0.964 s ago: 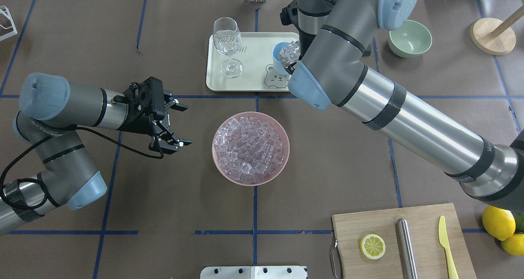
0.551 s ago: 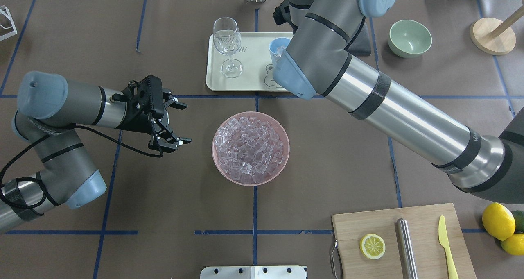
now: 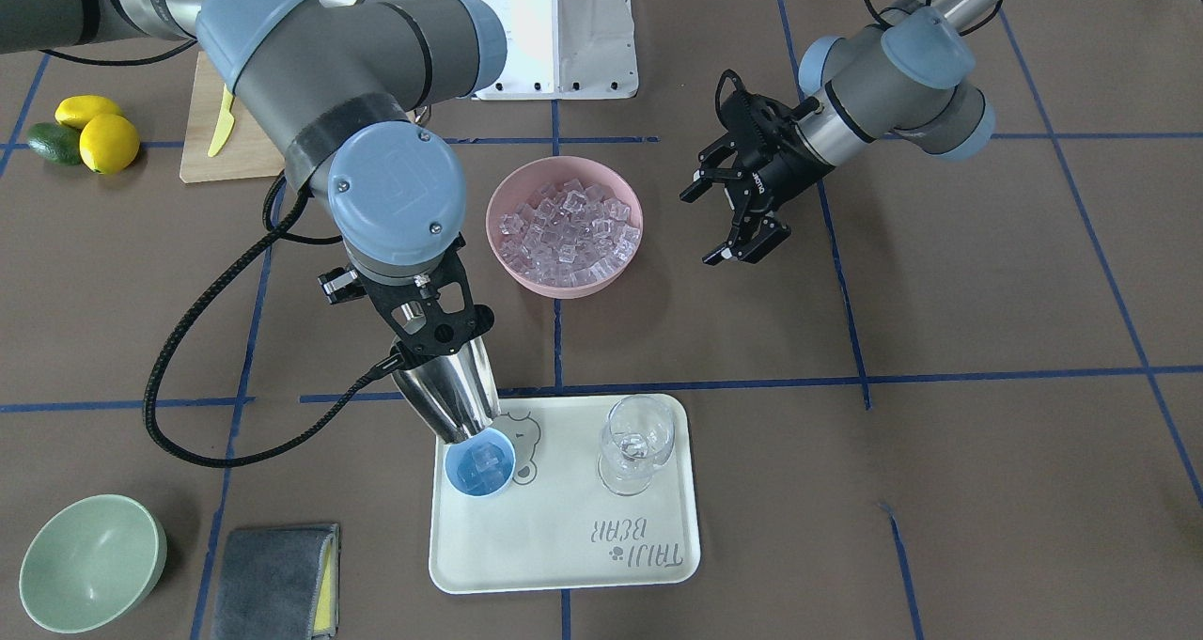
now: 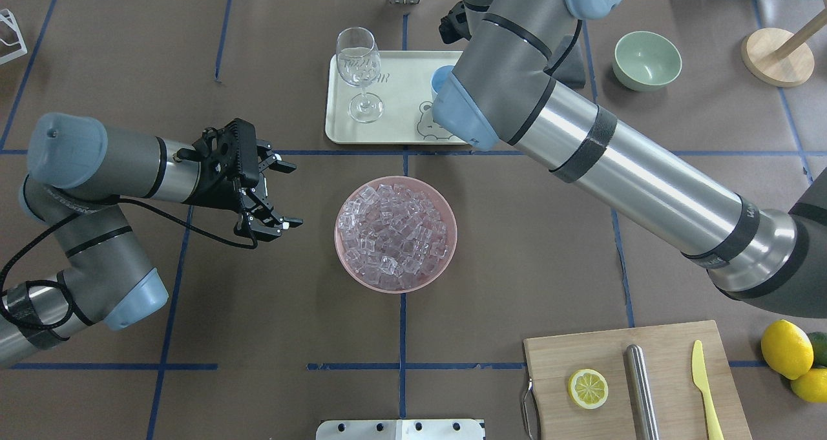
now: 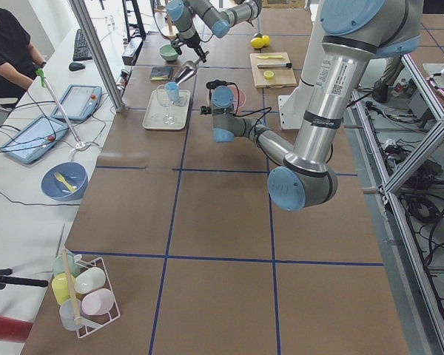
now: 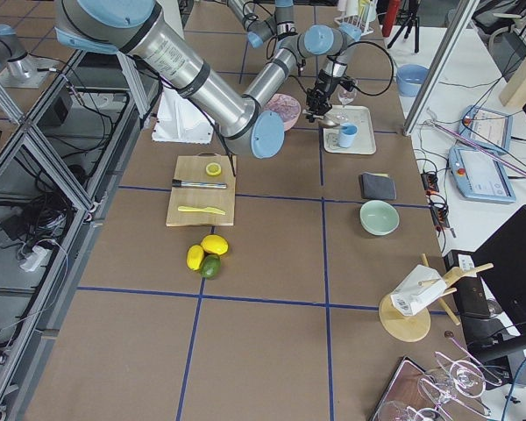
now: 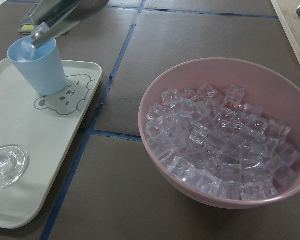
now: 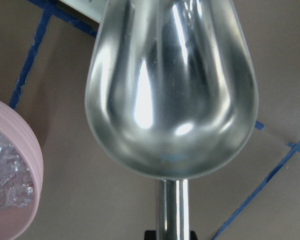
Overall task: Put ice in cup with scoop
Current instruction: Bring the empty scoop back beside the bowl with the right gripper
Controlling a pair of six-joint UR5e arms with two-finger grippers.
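Note:
My right gripper point(image 3: 430, 328) is shut on the handle of the steel scoop point(image 3: 453, 394). The scoop tilts steeply down, its mouth at the rim of the light-blue cup point(image 3: 479, 468) on the cream tray point(image 3: 564, 546). Ice cubes lie in the cup. The right wrist view shows the scoop's trough point(image 8: 172, 85) empty. In the overhead view my right arm hides most of the cup point(image 4: 440, 78). The pink bowl point(image 4: 446, 259) full of ice point(image 4: 394, 233) stands mid-table. My left gripper point(image 4: 281, 194) is open and empty, left of the bowl. The left wrist view shows the cup point(image 7: 40, 67) and scoop point(image 7: 60, 15).
A wine glass point(image 3: 637, 443) stands on the tray beside the cup. A pale green bowl point(image 3: 89, 560) and a grey cloth point(image 3: 273, 565) lie beyond the tray. A cutting board point(image 4: 672, 343) holds a lemon slice, a steel cylinder and a yellow knife; lemons point(image 4: 785, 349) lie beside it.
My right arm has swung left in the overhead view and now covers most of the cup. The heap of ice seen at the cup's rim no longer shows. My left arm has not moved.

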